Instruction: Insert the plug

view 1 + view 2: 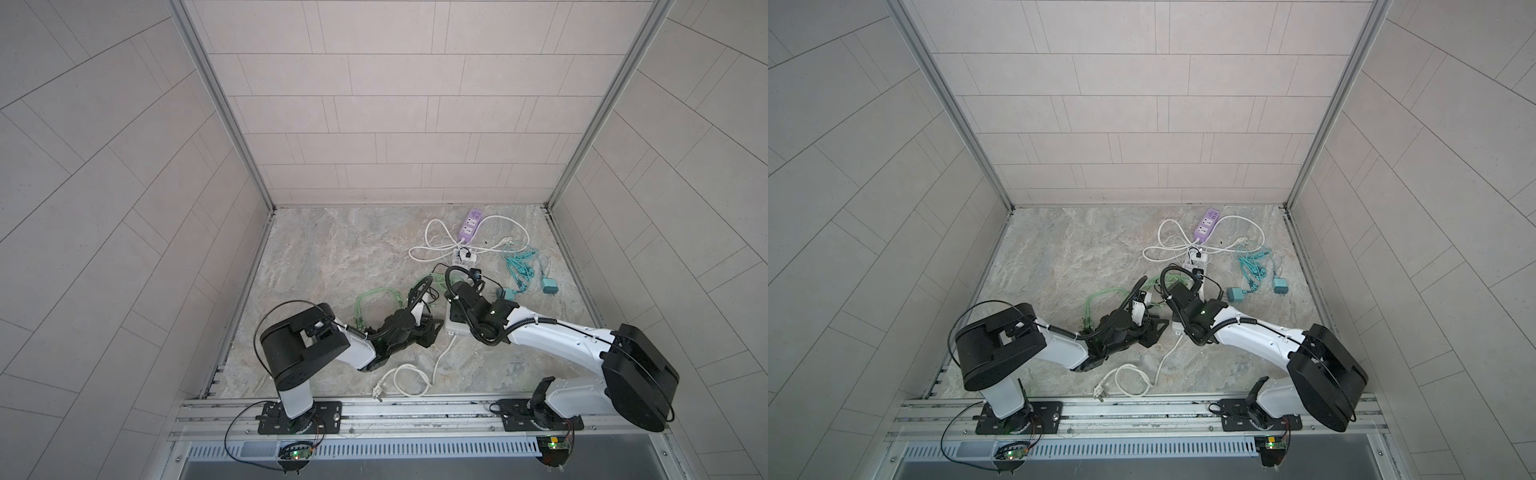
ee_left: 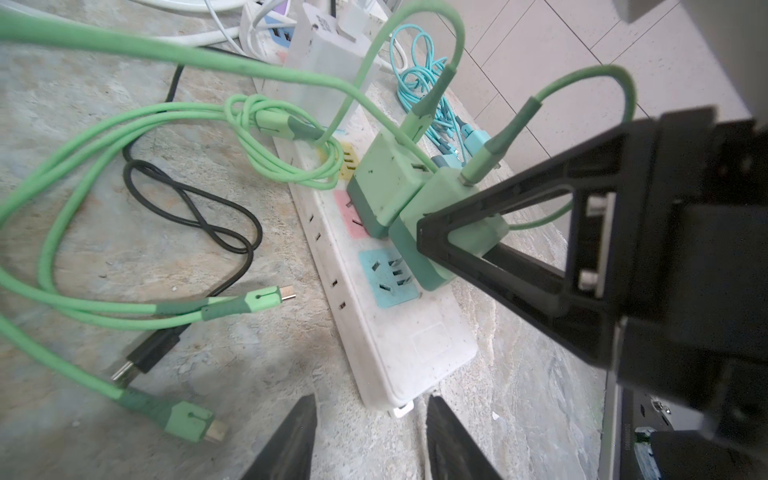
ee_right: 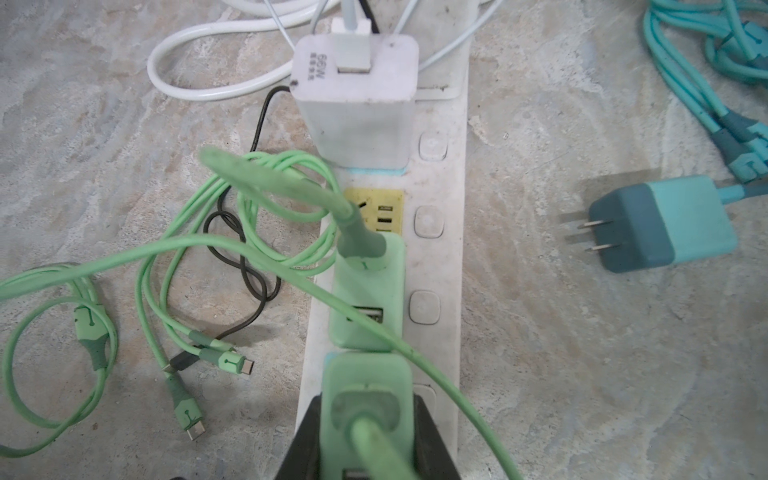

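My right gripper [image 3: 368, 432] is shut on a light green plug [image 3: 368, 399] with a green cable coming out of its top. In the left wrist view this plug [image 2: 449, 216] leans tilted against the blue socket [image 2: 386, 282] of the white power strip [image 2: 415, 353]. The socket's slots show beside it and the prongs are hidden. A second green plug [image 2: 386, 183] sits in the pink socket next to it. My left gripper [image 2: 370, 436] is open just short of the strip's near end, with only floor between its fingers.
A white charger [image 3: 357, 95] stands at the strip's far end. A teal plug [image 3: 665, 224] and teal cables [image 1: 519, 266] lie right of it. Green and black cables [image 2: 187, 208] sprawl on the left. A purple strip [image 1: 471, 224] lies at the back and a white cord [image 1: 407, 378] near the front rail.
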Controlling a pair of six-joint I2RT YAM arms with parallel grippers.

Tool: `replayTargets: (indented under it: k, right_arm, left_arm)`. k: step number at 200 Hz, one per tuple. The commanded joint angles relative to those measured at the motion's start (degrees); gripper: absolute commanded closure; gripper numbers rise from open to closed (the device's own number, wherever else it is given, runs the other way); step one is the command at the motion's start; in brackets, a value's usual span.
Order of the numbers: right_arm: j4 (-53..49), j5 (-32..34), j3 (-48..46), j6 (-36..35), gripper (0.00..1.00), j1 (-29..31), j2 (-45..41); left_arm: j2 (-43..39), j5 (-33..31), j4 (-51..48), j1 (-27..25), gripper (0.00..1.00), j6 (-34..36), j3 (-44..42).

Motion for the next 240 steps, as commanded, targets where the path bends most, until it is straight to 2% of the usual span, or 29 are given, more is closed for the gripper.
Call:
replayTargets:
  k: [1,82,148,240]
  right_arm:
    - [0.4,-0.1,-0.2,1.8,1.0,-0.4,2.0]
    - [-1.8,-0.7,-3.0,4.5,1.0,0.1,0.1]
    - [-6.3,2.5,-1.6,7.6,1.0,4.1,4.6]
    - [-8.5,5.2,-3.5,9.6,1.0,4.7,2.1]
  left_arm:
    - [-2.1,-1.0,1.1,0.2,0.52,0.9,-0.8]
    - [-2.5,-1.2,1.3,0.5,0.53,0.9,-0.7]
    - [-3.2,-2.3,-1.0,0.6,0.54,1.0,-0.2]
    - [-4.2,-2.6,-2.9,0.5,0.54,1.3,-0.3]
